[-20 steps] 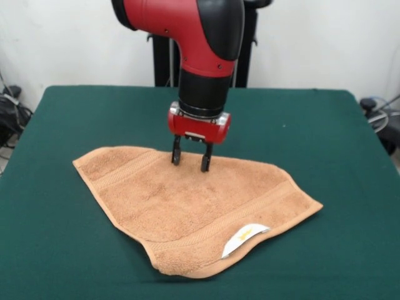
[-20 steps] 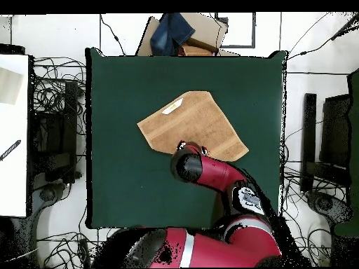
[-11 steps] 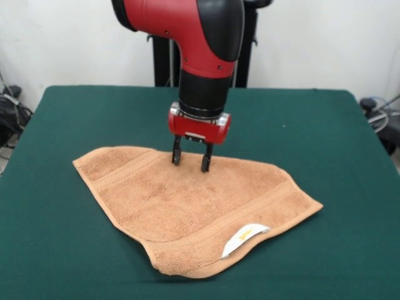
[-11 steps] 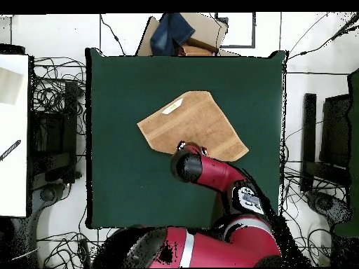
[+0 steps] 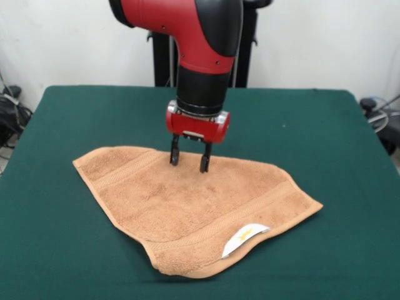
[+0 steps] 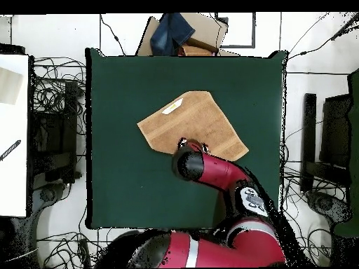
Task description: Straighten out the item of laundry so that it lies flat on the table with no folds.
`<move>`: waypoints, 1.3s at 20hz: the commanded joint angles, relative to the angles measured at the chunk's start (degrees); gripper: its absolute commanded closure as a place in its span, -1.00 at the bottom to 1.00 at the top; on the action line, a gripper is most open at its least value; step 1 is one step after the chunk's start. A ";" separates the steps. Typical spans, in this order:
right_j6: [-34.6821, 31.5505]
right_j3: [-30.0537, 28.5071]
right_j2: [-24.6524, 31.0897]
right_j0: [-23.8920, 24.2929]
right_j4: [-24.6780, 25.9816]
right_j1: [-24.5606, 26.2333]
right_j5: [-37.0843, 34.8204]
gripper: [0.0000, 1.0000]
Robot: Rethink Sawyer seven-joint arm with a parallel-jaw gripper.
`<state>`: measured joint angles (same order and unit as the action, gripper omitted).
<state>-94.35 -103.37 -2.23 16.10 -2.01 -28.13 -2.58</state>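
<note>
Towel (image 5: 187, 206) mid-worktop (image 5: 325, 125), one corner doubled under near its label (image 5: 245, 239). Gripper (image 5: 189, 161) at towel's far edge, jaws released, tips at the pile, probably placed to pinch that edge

Table (image 5: 350, 144) is bare green felt all round the towel (image 5: 187, 206), wide open on every side. The only thing on it is the towel, low with a raised fold at its front edge. Gripper (image 5: 187, 161) hangs open over the towel's far edge; arm (image 6: 221, 171) fills the space above it.
</note>
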 commanded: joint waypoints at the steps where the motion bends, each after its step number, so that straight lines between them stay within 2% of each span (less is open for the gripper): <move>1: -7.42 3.60 5.65 -0.59 -1.57 -5.05 -6.59 -1.00; 5: -6.12 7.07 4.33 -1.64 -2.31 -5.96 -13.01 -1.00; 9: -4.90 8.48 5.20 -0.86 -1.14 -5.69 -13.87 -1.00; 13: -4.33 17.07 0.13 -4.99 -0.44 -2.27 -28.53 -1.00; 17: -7.15 23.40 -2.45 -7.39 -0.10 1.47 -38.45 -1.00; 23: -15.22 28.67 -4.59 -9.09 -1.74 6.12 -50.92 -1.00; 25: -17.18 29.16 -5.35 -9.23 -2.04 6.76 -52.22 -1.00; 26: -17.06 28.16 -5.01 -8.80 -2.30 6.82 -50.20 -1.00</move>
<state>-94.35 -78.81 -5.51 8.23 -2.49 -26.54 -48.73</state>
